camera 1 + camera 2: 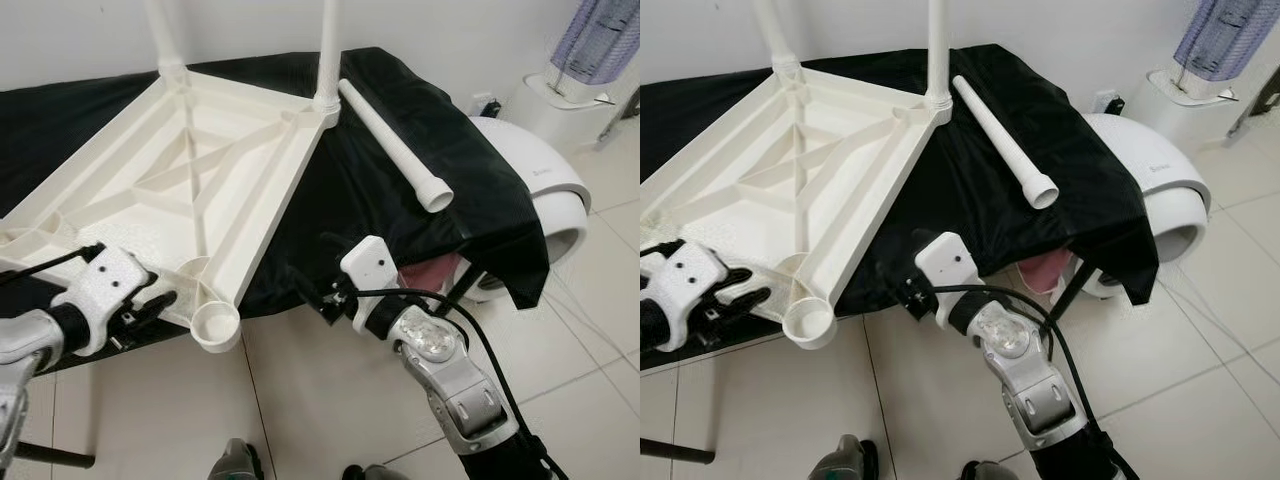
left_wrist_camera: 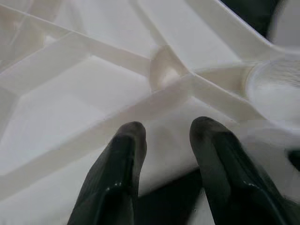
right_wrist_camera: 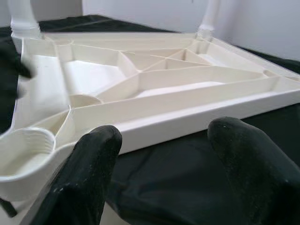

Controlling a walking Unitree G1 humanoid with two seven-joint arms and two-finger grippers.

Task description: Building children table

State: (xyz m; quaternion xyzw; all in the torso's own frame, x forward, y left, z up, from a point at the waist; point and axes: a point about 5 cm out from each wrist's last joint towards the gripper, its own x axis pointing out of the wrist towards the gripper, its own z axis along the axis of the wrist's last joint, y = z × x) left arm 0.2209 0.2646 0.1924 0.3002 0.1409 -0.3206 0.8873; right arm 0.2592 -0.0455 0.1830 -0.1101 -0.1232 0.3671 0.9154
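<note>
Your right gripper (image 3: pixel 159 154) hangs spread at the black cloth (image 1: pixel 380 190) edge. Left gripper (image 2: pixel 164 140), fingers apart, sits at the near corner of the upturned white tabletop (image 1: pixel 180 170); 3 legs fitted, loose leg (image 1: pixel 395 145) beside it.

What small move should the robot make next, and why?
Probably the right gripper should rise and reach toward the loose leg lying on the black cloth. The upturned tabletop already has three legs standing, and its near corner socket is empty.
</note>
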